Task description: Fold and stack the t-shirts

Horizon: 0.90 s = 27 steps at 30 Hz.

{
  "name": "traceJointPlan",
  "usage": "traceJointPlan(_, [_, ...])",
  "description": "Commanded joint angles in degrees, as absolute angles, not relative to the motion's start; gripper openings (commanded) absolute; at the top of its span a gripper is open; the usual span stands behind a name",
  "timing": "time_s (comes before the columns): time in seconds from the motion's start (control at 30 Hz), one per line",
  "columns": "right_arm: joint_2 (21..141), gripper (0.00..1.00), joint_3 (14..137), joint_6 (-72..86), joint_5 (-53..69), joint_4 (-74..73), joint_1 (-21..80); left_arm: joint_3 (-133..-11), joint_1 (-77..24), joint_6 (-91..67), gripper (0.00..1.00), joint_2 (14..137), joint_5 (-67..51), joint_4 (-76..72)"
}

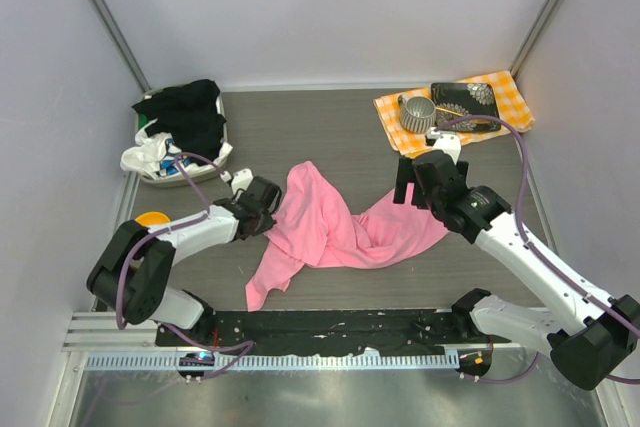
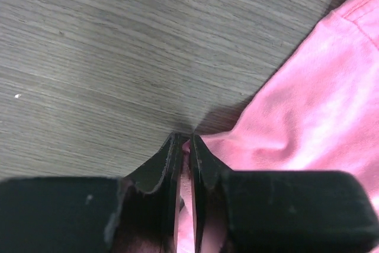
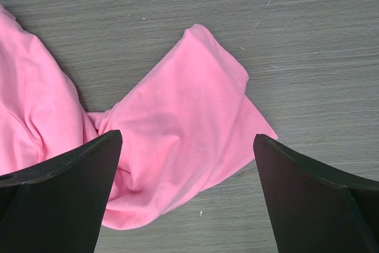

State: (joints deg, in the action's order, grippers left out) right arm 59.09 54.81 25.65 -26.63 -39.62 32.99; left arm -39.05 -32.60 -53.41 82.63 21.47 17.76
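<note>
Black fingers (image 2: 169,167) of the left gripper (image 2: 185,141) fill the bottom of the left wrist view, pressed almost together with a thin sliver of pink cloth pinched between them. That cloth is an edge of the pink t-shirt (image 2: 308,105), which spreads from the fingertips toward three o'clock in that view. Bare grey wood-grain table (image 2: 118,45) runs from nine round to twelve o'clock.

The right gripper (image 3: 186,136) hangs above the same shirt with its jaws spread wide and nothing between them. Below it in the right wrist view, a flat flap of the shirt points toward one o'clock, and a bunched fold runs off toward nine o'clock.

From above, the pink t-shirt lies crumpled in the middle of the table between the two arms. The left gripper is at its nine o'clock edge and the right gripper over its three o'clock end. One narrow strip of the shirt trails toward seven o'clock.

Farther out, at ten o'clock on the table, a shallow tray (image 1: 222,159) holds a black garment (image 1: 185,117) heaped beside a white garment (image 1: 145,157). At two o'clock an orange-and-yellow checked cloth (image 1: 510,97) lies flat. A metal cup (image 1: 418,113) and a dark patterned box (image 1: 465,102) rest on it.
</note>
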Motion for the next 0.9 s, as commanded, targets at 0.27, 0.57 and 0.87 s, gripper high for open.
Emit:
traceJointPlan(0.27, [58.8,0.99,54.05,26.28,-26.02,-37.36,33.31,-39.63,-32.43,-54.41,0.0,75.35,17.14,18.71])
traceJointPlan(0.57, [57.31,1.0,56.42,26.45,-25.31,-40.85,33.49,-52.55,-32.34,-51.33,0.0,60.57,20.91,38.38])
traceJointPlan(0.87, [55.55,1.0,56.25,27.68,-25.22,-47.2,33.49,-70.12,-30.06,-49.14,0.0,48.34,33.74,51.67])
